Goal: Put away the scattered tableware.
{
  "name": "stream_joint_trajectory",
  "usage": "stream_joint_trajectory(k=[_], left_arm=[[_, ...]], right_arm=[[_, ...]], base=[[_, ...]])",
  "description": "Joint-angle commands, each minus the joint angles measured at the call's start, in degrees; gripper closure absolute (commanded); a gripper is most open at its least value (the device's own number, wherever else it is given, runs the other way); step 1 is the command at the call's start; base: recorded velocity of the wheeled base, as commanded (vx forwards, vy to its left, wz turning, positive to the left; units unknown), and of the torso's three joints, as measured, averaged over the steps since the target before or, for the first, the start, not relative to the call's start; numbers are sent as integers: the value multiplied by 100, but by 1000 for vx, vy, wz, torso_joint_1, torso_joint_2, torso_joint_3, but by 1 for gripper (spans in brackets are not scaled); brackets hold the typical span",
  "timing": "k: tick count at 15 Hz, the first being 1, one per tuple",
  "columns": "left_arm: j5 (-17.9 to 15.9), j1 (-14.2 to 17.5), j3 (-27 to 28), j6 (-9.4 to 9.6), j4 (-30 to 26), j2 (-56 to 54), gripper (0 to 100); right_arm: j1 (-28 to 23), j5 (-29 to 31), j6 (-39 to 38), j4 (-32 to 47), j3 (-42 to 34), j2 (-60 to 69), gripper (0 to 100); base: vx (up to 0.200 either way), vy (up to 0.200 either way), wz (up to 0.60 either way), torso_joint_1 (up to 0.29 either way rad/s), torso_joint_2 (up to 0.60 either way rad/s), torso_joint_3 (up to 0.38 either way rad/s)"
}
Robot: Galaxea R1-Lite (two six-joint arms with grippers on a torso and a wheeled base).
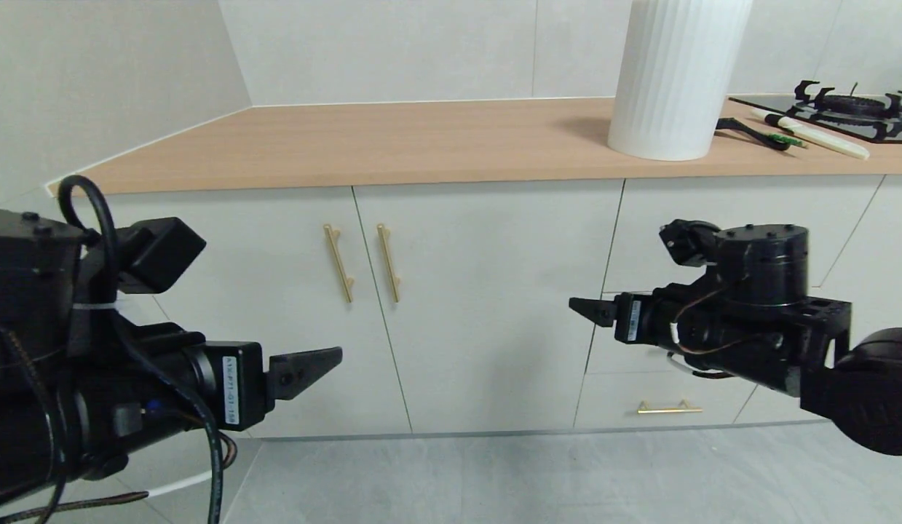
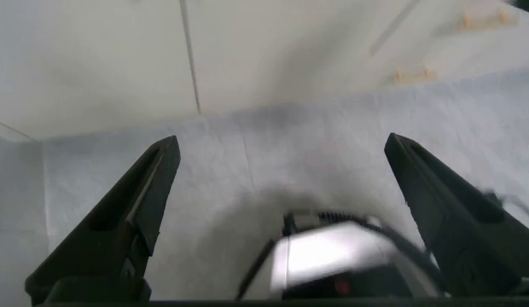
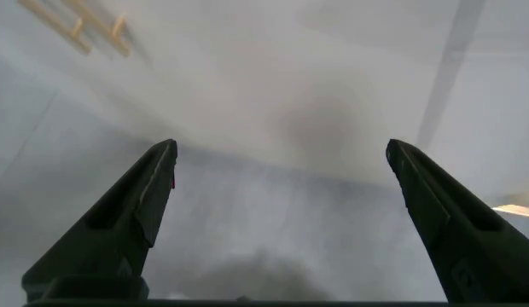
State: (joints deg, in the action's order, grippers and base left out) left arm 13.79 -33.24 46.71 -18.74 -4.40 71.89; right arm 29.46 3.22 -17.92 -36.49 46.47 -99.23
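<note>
1. My left pincer [image 1: 309, 366]: spread wide, empty, low before the pale cabinet doors [image 1: 487, 291].
2. My right pincer [image 1: 592, 309]: likewise agape, holding nothing.
3. Wooden tabletop [image 1: 385, 138]: I log a white ribbed vase [image 1: 676, 76], with black, green and white long-handled utensils [image 1: 793, 136] just beside it, by the black gas hob [image 1: 855, 109].

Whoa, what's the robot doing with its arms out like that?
Nothing is being handled yet. The left gripper and right gripper are both open and empty, held low in front of the pale cabinet doors. The scattered long-handled utensils lie on the wooden countertop, between the tall white ribbed container and the black gas stove.
</note>
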Motion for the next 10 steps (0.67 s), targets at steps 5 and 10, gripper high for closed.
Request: stream_joint_trajectory(k=[5,10], left_arm=[[10,468,-418,221,80,-1977,0],[10,1426,-1077,1742,18,-4587,0]], right_arm=[[-248,1093,685,572,-973,2769,0],[-679,1357,1599,1891,-1931,5783,0]], base=[[0,0,0,0,0,0],[0,0,0,0,0,0]])
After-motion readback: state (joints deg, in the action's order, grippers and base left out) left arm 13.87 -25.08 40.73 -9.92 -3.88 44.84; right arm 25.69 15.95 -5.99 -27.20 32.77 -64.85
